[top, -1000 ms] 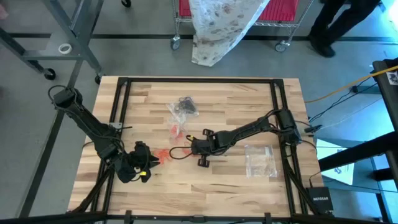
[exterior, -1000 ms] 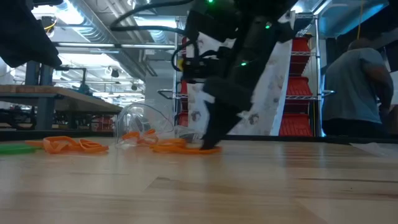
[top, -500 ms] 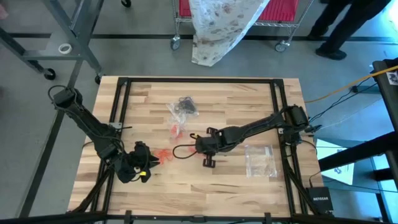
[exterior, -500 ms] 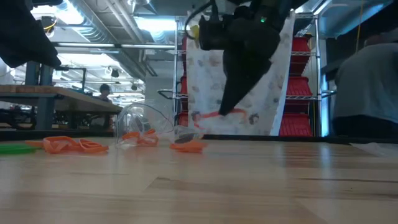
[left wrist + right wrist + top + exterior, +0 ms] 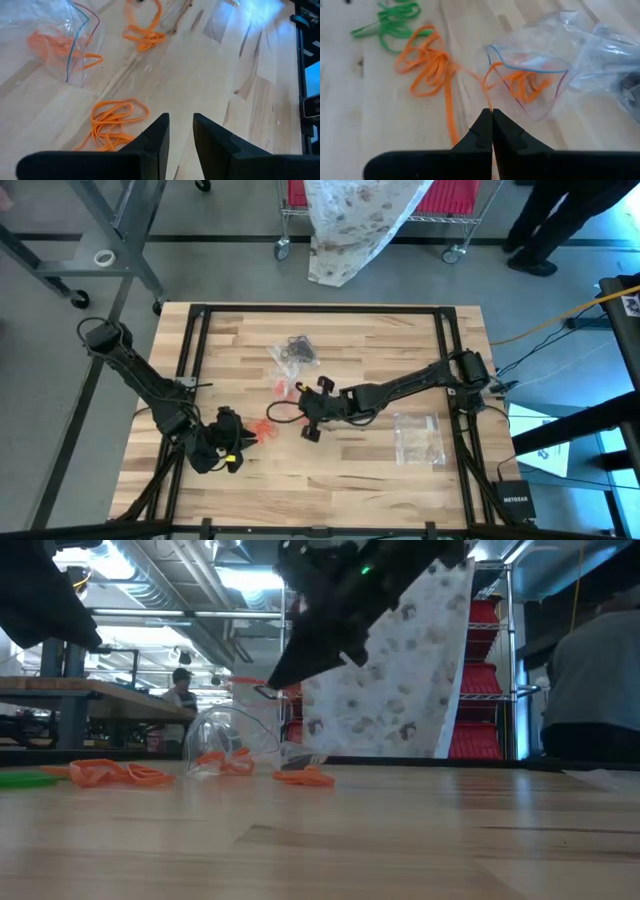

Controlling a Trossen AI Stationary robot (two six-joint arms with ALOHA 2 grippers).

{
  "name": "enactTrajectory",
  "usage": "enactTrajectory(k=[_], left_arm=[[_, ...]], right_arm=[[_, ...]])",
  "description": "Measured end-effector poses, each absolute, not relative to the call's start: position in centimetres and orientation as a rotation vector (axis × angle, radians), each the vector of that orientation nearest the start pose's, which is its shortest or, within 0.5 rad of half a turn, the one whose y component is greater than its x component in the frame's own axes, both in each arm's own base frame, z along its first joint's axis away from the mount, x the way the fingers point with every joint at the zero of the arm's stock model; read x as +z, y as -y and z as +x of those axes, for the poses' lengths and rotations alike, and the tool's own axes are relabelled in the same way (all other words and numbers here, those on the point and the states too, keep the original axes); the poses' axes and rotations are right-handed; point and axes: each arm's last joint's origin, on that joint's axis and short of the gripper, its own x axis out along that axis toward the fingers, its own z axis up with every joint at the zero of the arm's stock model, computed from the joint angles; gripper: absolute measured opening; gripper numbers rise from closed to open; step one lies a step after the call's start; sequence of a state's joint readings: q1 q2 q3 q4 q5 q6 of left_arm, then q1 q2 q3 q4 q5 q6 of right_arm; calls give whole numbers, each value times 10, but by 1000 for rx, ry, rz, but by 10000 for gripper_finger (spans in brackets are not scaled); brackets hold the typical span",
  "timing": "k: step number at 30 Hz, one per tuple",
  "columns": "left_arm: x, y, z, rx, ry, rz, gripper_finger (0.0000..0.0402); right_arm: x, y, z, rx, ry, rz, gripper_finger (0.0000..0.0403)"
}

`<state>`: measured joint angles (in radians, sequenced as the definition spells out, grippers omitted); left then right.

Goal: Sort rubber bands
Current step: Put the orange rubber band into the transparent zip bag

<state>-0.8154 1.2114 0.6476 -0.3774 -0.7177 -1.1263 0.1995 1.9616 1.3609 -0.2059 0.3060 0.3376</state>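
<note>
Left gripper (image 5: pixel 236 442): my waiting arm, raised over the table's left front; fingers stood a little apart in the left wrist view, with nothing between them.
Orange pile (image 5: pixel 262 427): loose heap of orange bands just beside that gripper; limp, tangled, likely to drag neighbours along.
Green bands (image 5: pixel 395 20): small bunch lying beyond the orange pile in my right wrist view; thin, featherlight.
Right gripper (image 5: pixel 307 412): mine at work, near table centre, raised off the wood; fingers pinched fully together on 1 orange band (image 5: pixel 449 107) that trailed off from the tips.
Orange bag (image 5: pixel 527 82): clear bag, mouth open, a few orange bands inside; flimsy, would slide if nudged.
Black bag (image 5: pixel 296 352): clear bag of dark bands, farther back.
Handling, my judgement: soft, stretchy, no weight; best pinched on a single free strand at a pile's edge, never mid-tangle.
</note>
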Motion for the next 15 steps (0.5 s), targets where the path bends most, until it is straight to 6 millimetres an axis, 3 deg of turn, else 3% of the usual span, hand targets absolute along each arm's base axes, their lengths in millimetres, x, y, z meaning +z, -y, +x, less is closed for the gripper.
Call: enactTrajectory(k=[8,15], left_arm=[[198,146,164,283,-615,-430,79],[198,146,164,285,-612,-429,79]], right_arm=[[169,-58,426,-372,-726,170,0],[157,-46,436,-374,-692,246,0]])
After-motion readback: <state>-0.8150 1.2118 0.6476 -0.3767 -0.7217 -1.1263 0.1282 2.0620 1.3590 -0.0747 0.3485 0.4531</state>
